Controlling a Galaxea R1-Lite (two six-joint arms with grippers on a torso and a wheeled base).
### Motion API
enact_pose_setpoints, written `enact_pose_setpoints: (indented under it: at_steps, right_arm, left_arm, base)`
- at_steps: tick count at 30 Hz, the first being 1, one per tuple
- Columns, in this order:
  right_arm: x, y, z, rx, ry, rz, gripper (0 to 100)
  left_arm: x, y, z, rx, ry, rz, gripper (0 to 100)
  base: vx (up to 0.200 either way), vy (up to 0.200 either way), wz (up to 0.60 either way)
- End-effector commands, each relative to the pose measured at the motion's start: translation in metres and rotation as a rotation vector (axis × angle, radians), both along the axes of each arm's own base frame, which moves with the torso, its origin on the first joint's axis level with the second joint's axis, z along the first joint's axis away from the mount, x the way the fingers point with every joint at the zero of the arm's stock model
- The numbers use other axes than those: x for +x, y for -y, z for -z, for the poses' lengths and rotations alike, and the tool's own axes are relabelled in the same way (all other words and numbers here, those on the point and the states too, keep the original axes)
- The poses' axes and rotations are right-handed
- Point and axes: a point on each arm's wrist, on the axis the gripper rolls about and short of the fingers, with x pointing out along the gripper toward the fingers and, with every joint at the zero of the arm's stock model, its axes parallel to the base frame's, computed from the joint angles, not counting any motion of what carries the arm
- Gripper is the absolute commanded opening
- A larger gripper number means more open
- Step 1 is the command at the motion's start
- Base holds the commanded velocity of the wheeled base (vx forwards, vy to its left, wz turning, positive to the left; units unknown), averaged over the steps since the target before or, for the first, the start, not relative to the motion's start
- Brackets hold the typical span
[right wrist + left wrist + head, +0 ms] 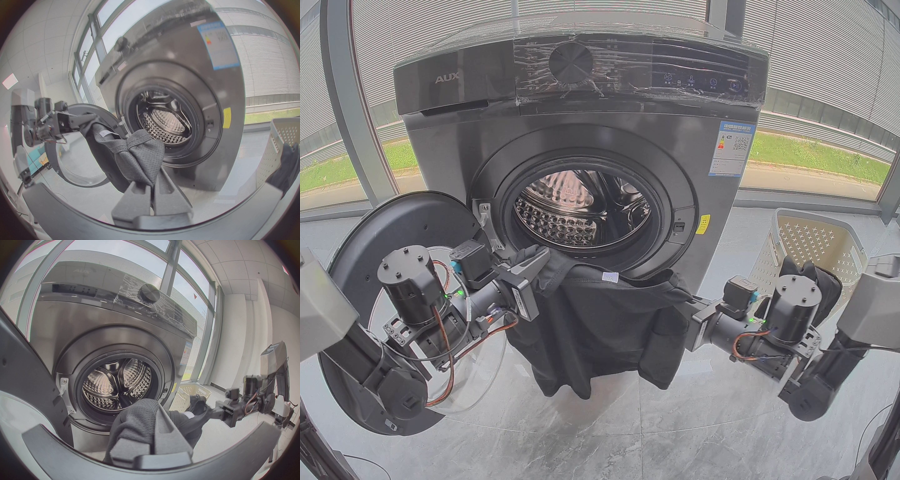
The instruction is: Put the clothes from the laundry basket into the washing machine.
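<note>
A dark grey garment (600,325) hangs stretched between my two grippers in front of the washing machine (581,144), just below its open drum (581,209). My left gripper (540,259) is shut on the garment's left shoulder, close to the drum's lower left rim. My right gripper (678,297) is shut on the other shoulder, lower and to the right. In the left wrist view the mesh fabric (137,424) bunches over my left gripper (154,427). In the right wrist view my right gripper (153,184) pinches the cloth (137,156). More dark clothes (822,281) lie in the laundry basket (815,240).
The round machine door (394,231) stands swung open on the left, behind my left arm. The beige basket stands on the floor right of the machine, behind my right arm. Grey tiled floor (650,431) lies below the hanging garment.
</note>
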Motion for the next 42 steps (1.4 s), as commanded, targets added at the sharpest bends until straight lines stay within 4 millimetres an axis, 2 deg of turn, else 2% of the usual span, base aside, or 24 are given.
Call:
enact_pose_setpoints:
  at_steps: [1,7,23,42]
  right_arm:
    - [-0.034,0.013,-0.04,0.06,0.082,-0.019,0]
    - [-0.024,0.009,-0.052,0.096,0.138,0.109,0]
    - [-0.017,0.004,-0.071,0.154,0.206,0.121,0]
    - [-0.016,0.002,-0.075,0.166,0.22,0.119,0]
  left_arm:
    - [-0.018,-0.014,-0.016,-0.024,0.044,-0.007,0]
    - [-0.02,-0.013,-0.019,-0.039,0.087,-0.009,0]
    - [-0.022,-0.013,-0.022,-0.048,0.103,-0.019,0]
    - [-0.022,-0.016,-0.028,-0.057,0.123,-0.028,0]
  base:
    - [0.0,0.0,0.0]
    - [0.0,0.0,0.0]
    - [0.0,0.0,0.0]
    - [0.0,0.0,0.0]
